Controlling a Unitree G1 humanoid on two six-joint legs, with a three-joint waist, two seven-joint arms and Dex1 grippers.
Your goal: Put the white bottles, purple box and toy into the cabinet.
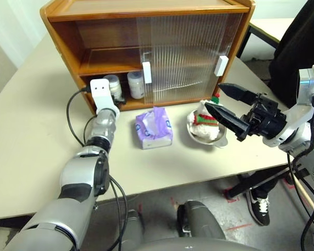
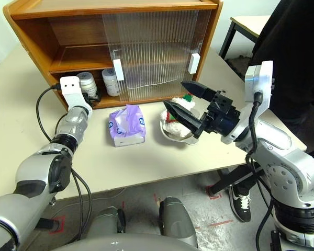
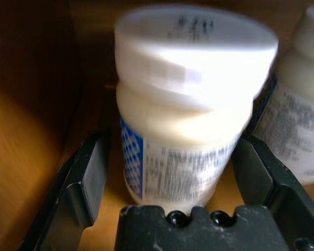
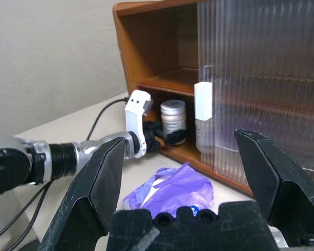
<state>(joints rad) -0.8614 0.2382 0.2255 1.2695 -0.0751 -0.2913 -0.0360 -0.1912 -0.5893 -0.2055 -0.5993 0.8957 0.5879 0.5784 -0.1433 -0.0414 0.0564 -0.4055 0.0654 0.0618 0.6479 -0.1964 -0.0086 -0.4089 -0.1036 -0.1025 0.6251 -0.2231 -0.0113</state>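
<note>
cabinet (image 1: 63, 36): orange-brown wood, smooth, light sheen
sliding doors (image 1: 183, 57): ribbed translucent plastic; white plastic handles
bottles (image 3: 188, 115): white plastic, smooth, printed paper labels
box (image 1: 153, 128): soft lilac wrapper, slight gloss
toy (image 1: 205, 119): fluffy plush
bowl (image 1: 220, 140): shiny steel
desk (image 1: 36, 130): pale, matt
end effector fingers (image 4: 94, 183): matt black plastic

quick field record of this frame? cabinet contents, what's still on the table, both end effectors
cabinet: left side open, sliding doors over the right side
in cabinet: two white bottles, lower compartment
on table: purple box; toy in a steel bowl
left end effector: open, fingers either side of a white bottle, gaps both sides
right end effector: open, empty, above the toy
</note>
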